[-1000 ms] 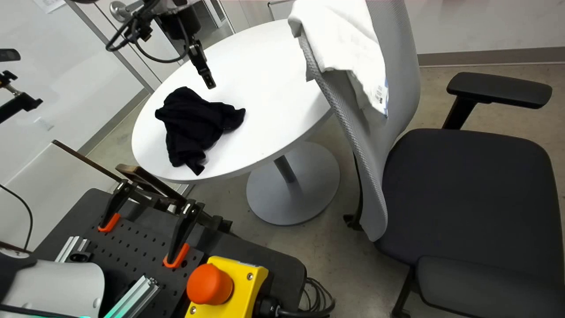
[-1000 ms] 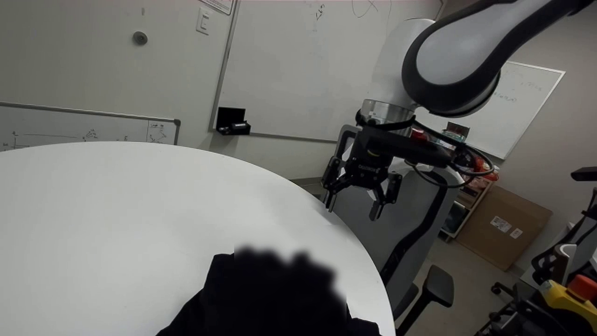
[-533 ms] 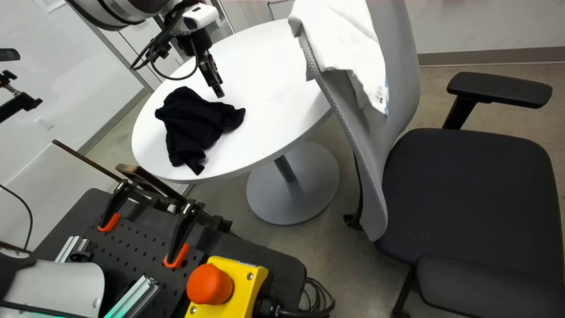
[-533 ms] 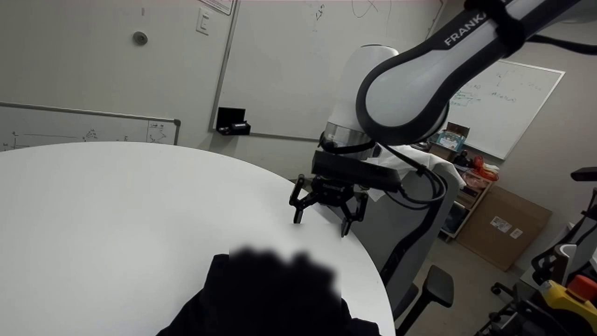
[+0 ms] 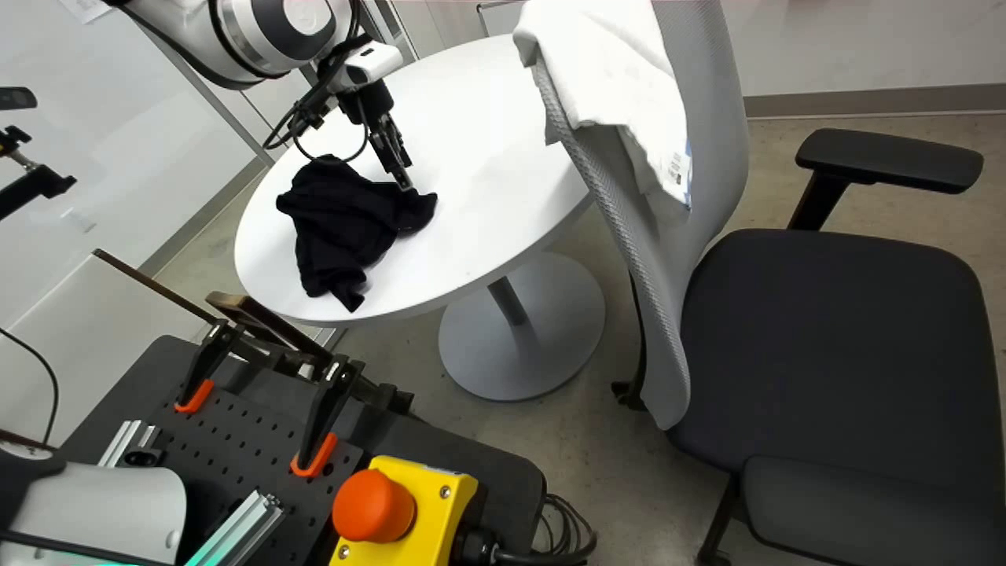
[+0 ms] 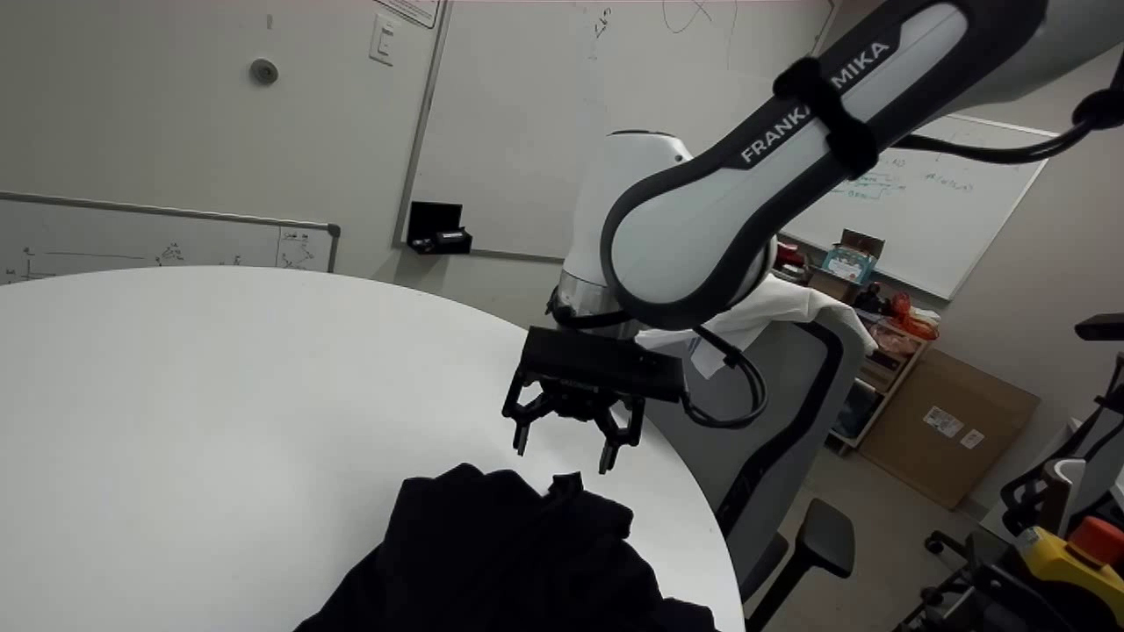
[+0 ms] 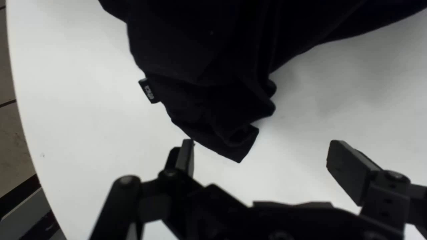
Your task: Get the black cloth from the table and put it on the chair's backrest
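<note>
The black cloth (image 5: 346,228) lies crumpled on the round white table (image 5: 479,126). It also shows in an exterior view (image 6: 518,562) and in the wrist view (image 7: 206,66), with a small tag on one edge. My gripper (image 5: 404,185) is open and empty, above the cloth's narrow end. An exterior view shows the gripper (image 6: 563,462) with its fingers apart just behind the cloth. In the wrist view a cloth corner lies below and between the fingers (image 7: 262,145), apart from them. The grey chair backrest (image 5: 711,102) stands beside the table.
A white cloth (image 5: 613,71) hangs over the chair's backrest; it also shows in an exterior view (image 6: 781,303). The black chair seat (image 5: 825,338) and an armrest (image 5: 888,161) lie beyond it. A dark cart (image 5: 503,479) with clamps and a yellow stop-button box (image 5: 440,487) stands in front.
My arm has moved down and toward the black cloth, from above the table's far side to the cloth's narrow end. The fingers stay apart. The cloth and chair have not moved.
</note>
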Robot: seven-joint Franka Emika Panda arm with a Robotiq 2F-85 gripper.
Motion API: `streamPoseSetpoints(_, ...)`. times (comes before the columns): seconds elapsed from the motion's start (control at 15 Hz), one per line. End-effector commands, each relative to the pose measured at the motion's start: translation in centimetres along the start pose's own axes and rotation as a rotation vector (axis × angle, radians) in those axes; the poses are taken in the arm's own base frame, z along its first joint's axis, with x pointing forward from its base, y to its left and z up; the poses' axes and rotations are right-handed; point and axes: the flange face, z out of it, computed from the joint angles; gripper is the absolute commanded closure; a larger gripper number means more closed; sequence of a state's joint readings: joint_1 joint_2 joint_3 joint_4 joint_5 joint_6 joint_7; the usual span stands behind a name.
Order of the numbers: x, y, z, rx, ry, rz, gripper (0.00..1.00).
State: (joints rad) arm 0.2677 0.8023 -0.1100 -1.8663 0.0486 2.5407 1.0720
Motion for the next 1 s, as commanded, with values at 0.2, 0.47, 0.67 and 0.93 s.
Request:
streamPoseSetpoints(0.2,0.0,-0.4,2.9,-0.091,0.01,0.021,0.0)
streamPoseSetpoints(0.47,-0.7,-0.5,3.7,-0.124,-0.007,0.008,0.28)
streamPoseSetpoints(0.67,-0.8,-0.8,3.5,-0.131,-0.012,-0.003,0.49)
streamPoseSetpoints(0.93,-0.7,-1.3,2.8,-0.119,-0.012,-0.009,0.8)
